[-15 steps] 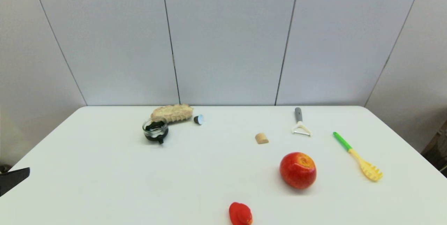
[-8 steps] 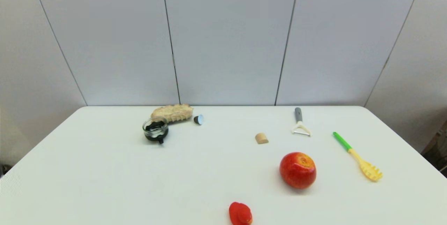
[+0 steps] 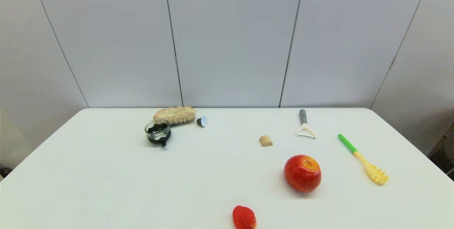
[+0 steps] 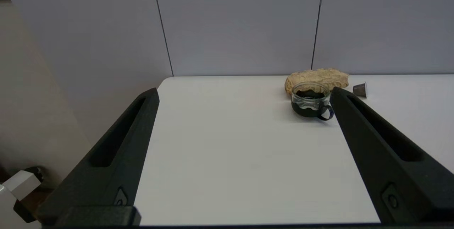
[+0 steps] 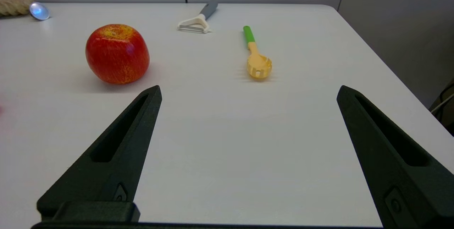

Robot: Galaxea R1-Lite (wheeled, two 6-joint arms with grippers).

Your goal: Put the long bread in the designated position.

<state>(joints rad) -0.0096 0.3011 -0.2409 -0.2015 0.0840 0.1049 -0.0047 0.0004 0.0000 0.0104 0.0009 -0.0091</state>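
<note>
Table [image 3: 106, 172] dominates, with the long bread [image 3: 175, 114] lying at eleven o'clock by the far edge, touching or just behind a glass cup [image 3: 158, 132]; a small capsule [image 3: 201, 121] sits just beside it. Left gripper [image 4: 244, 96] and right gripper [image 5: 248, 90] both hover near the front edge, fingers spread wide, empty. Best approach, I judge: left gripper reaches over the cup, closing across the loaf's middle.

My head camera looks forward and down over the whole tabletop [image 3: 106, 186] toward the back wall. My left wrist camera sits low at the near left edge, sharing the bread [image 4: 316, 78] and glass cup [image 4: 311, 99] with it; my right wrist camera, low at the near right, shares the apple [image 5: 117, 53].
</note>
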